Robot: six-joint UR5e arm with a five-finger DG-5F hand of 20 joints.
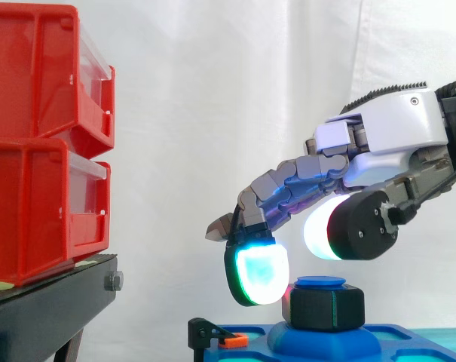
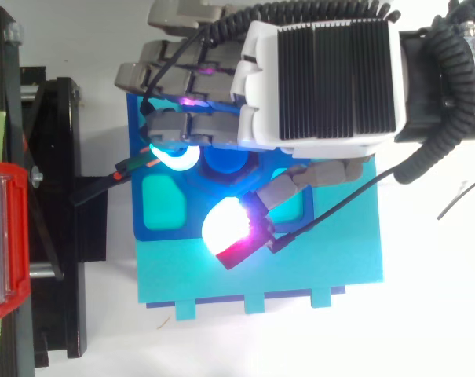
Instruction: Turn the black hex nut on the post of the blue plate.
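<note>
Closest to the side camera is the thumb's white pad (image 1: 318, 226) on its round black housing, hanging above and clear of the black hex nut (image 1: 325, 308). The nut sits on the blue post (image 1: 320, 282), whose rounded cap shows just over it, and the post rises from a raised boss on the blue plate (image 1: 408, 343).

The hand (image 1: 393, 136) reaches in from the right, palm down, and I read its fingers as loosely bent and spread rather than closed. One fingertip pad (image 1: 259, 275), glowing white with a cyan and green rim, hangs at the nut's left flank. It is touching or just beside it; I cannot tell which. With the thumb held off, nothing is pinched.

From above, the hand (image 2: 323, 71) covers most of the plate (image 2: 137, 196), and the post cap (image 2: 224, 161) peeks out between the cyan-lit fingertip (image 2: 174, 161) and the thumb pad (image 2: 225, 228), which glows white and magenta here. The plate carries teal recesses (image 2: 165, 203) and lies on a teal board (image 2: 316, 267) on the white desk (image 2: 425, 314).

A small black clip with an orange piece (image 1: 221, 337) sits at the plate's left edge. Further left are two stacked red bins (image 1: 32, 143) on the black stand (image 1: 47, 302).
</note>
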